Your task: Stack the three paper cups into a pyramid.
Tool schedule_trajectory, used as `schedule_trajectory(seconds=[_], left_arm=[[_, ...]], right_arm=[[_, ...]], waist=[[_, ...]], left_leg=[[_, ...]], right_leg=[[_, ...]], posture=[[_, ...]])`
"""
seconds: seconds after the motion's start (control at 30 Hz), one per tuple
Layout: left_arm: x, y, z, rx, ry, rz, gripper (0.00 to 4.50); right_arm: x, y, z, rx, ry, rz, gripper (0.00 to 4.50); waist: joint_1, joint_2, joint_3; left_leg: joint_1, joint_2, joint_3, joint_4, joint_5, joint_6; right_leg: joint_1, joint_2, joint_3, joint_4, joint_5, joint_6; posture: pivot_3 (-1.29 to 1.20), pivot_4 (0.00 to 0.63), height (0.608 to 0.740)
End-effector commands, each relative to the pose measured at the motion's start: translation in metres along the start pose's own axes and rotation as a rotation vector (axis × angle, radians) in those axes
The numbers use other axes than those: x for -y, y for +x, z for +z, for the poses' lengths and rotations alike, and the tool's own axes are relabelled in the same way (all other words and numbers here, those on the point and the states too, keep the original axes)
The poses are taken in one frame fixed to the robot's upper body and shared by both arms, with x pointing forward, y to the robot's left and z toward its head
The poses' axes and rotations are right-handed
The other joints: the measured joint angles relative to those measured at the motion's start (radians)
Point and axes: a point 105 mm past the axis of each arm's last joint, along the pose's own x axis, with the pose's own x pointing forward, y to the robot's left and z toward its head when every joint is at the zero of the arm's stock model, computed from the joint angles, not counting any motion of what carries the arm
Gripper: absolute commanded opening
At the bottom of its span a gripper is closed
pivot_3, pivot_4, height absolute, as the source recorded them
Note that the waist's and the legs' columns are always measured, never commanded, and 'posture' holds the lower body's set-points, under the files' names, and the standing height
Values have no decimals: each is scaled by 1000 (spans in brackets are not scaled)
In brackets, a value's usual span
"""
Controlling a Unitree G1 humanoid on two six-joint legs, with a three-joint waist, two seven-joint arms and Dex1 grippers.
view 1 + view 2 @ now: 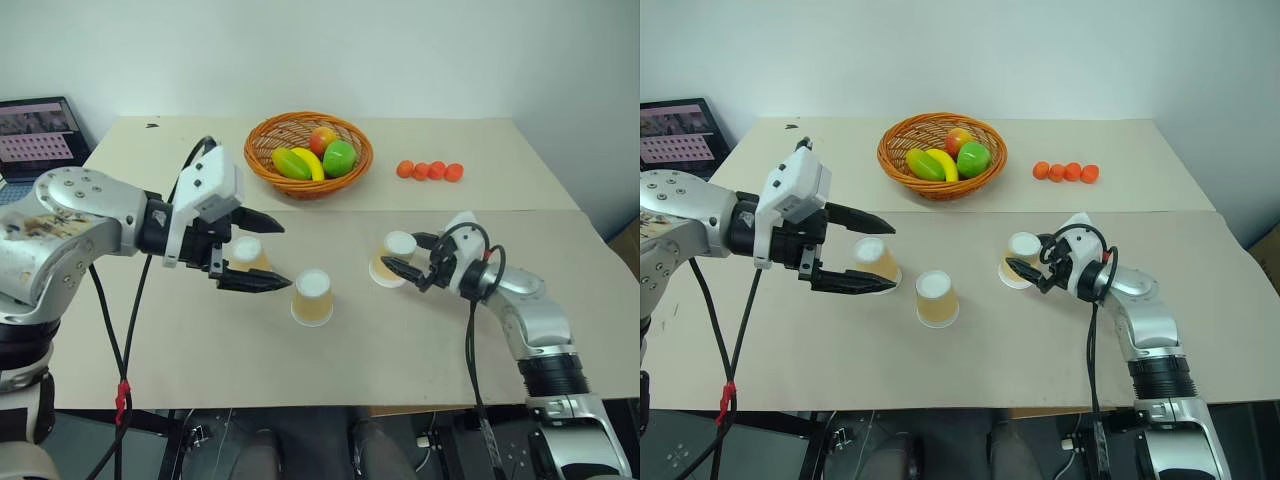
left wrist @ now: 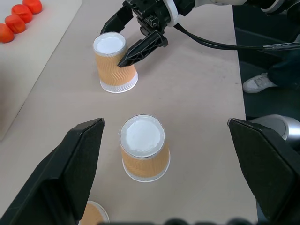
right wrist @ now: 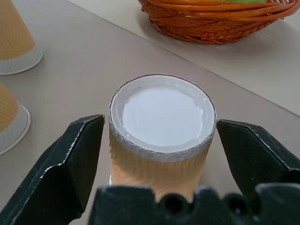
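Three paper cups sit upside down in a row on the counter (image 1: 180, 340): left cup (image 1: 247, 252), middle cup (image 1: 312, 297), right cup (image 1: 394, 258). Right tool (image 1: 413, 257) is wide, straddling the right cup without gripping; left tool (image 1: 250, 253) is wide, hovering above the left cup. Risk: an off-centre squeeze could tip or crush the right cup.

Partly hidden behind the left gripper's (image 1: 262, 253) black fingers in the head views: the leftmost paper cup (image 1: 247, 252). Cut off at the bottom edge of the left wrist view, only a rim sliver (image 2: 93, 213). Clipped at the left edge of the right wrist view: two cups (image 3: 14, 40). Cropped at top: wicker basket (image 3: 215, 21). Cut at far left: laptop screen (image 1: 38, 132), content too small to read.
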Motion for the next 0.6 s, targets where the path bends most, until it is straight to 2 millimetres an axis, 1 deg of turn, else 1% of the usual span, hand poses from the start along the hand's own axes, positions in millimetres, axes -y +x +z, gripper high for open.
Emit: schedule_trajectory(seconds=[0.03, 0.1, 0.13, 0.17, 0.3, 0.43, 0.53, 0.6], left_arm=[[-3, -9, 6, 4, 49, 51, 4500], [-4, -10, 5, -1, 47, 55, 4500], [-4, -9, 5, 0, 46, 53, 4500], [-4, -9, 5, 1, 45, 51, 4500], [-4, -8, 5, 4, 46, 49, 4500], [-10, -18, -2, -28, 34, 89, 4500], [-12, -24, -5, -47, 31, 110, 4500], [-10, -33, -18, -95, 6, 117, 4500]], right_arm=[[3, 2, 15, 57, -45, -1, 3853], [4, 2, 15, 59, -47, 1, 3242], [4, 2, 15, 60, -49, 2, 3098], [4, 2, 15, 61, -50, 3, 2780], [3, -3, 19, 67, -52, 6, 2721], [-7, -15, 25, 59, -40, 56, 2721], [-12, -18, 25, 51, -38, 66, 2721], [-32, -19, 19, 38, -7, 119, 2721]], waist=[[-1, 0, 0], [0, 0, 0], [0, 0, 0], [0, 0, 0], [0, 0, 0], [1, 0, 0], [-2, 0, 0], [-1, 0, 0]], left_leg=[[0, 0, 0, 0, 0, 0], [0, 0, 0, 0, 0, 0], [0, 0, 0, 0, 0, 0], [0, 0, 0, 0, 0, 0], [0, 0, 0, 0, 0, 0], [0, 0, 0, 0, 0, 0], [0, 0, 0, 0, 0, 0], [0, 0, 0, 0, 0, 0]], right_leg=[[0, 0, 0, 0, 0, 0], [0, 0, 0, 0, 0, 0], [0, 0, 0, 0, 0, 0], [0, 0, 0, 0, 0, 0], [0, 0, 0, 0, 0, 0], [0, 0, 0, 0, 0, 0], [0, 0, 0, 0, 0, 0], [0, 0, 0, 0, 0, 1]], posture=[[0, 150, 734], [0, 150, 734], [0, 150, 734], [0, 150, 734], [0, 150, 734], [0, 150, 734], [0, 150, 734], [0, 150, 734]])
